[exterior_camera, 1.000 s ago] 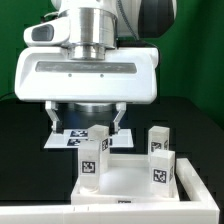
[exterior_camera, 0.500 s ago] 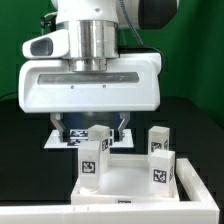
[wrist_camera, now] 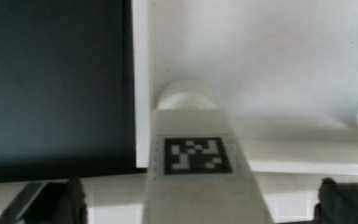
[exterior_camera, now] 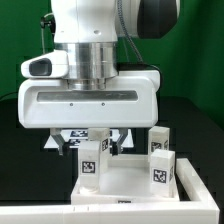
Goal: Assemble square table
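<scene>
White legs (exterior_camera: 93,158) bear black-and-white tags; the table (exterior_camera: 200,120) looks black, backdrop (exterior_camera: 195,55) green.

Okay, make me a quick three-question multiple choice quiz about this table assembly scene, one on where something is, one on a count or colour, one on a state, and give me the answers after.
1. Where is the gripper?
A. Above the upright leg at the exterior view's left
B. Resting on the marker board
C. Far off the table top

2. How many tagged legs stand upright on the table top in the exterior view?
A. One
B. Four
C. Six

3. What state is the gripper in?
A. Shut on a leg
B. Open, a finger on either side of the leg
C. Shut and empty

Answers: 1 A, its fingers straddle that leg; 2 B, four tagged white blocks stand there; 3 B, the wrist view shows the leg between spread fingers.
</scene>
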